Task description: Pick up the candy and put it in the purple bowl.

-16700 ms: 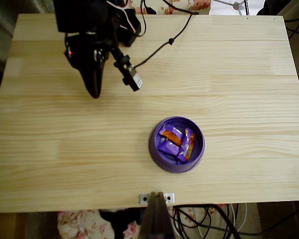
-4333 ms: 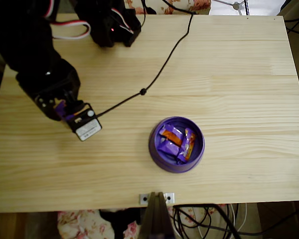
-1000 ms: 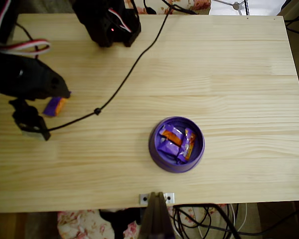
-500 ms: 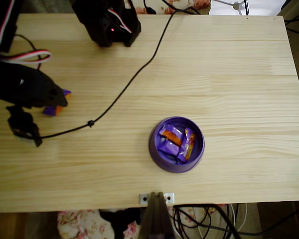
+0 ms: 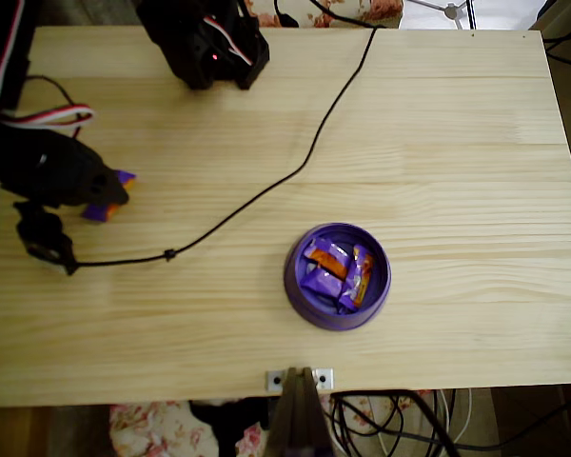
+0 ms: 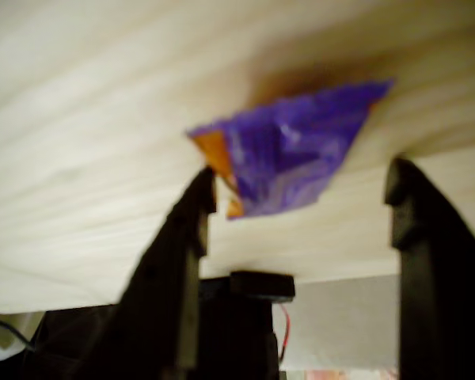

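Your claw [image 6: 297, 206] stands open around the candy [image 6: 289, 154], one finger touching its orange edge, the other apart. That candy lies on the tabletop [image 5: 438, 133] at its left edge, well apart from the purple bowl [image 5: 337, 276]. Judging by its crinkly wrapper, it's light and slippery; squeeze across the middle. From overhead, your arm hides most of it.
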Controlling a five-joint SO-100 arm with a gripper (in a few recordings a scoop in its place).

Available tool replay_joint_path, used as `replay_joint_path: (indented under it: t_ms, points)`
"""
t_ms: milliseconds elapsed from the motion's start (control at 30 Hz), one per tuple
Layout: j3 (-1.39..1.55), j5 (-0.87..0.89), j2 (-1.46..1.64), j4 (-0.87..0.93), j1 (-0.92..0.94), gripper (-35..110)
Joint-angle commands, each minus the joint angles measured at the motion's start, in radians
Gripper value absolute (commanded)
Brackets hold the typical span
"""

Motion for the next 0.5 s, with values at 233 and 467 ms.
replay_joint_path:
  t_ms: [233, 467]
  points:
    - [0.072, -0.028, 0.054, -0.095, 0.032, 23]
    - [0.133, -0.072, 0.158, -0.138, 0.032, 12]
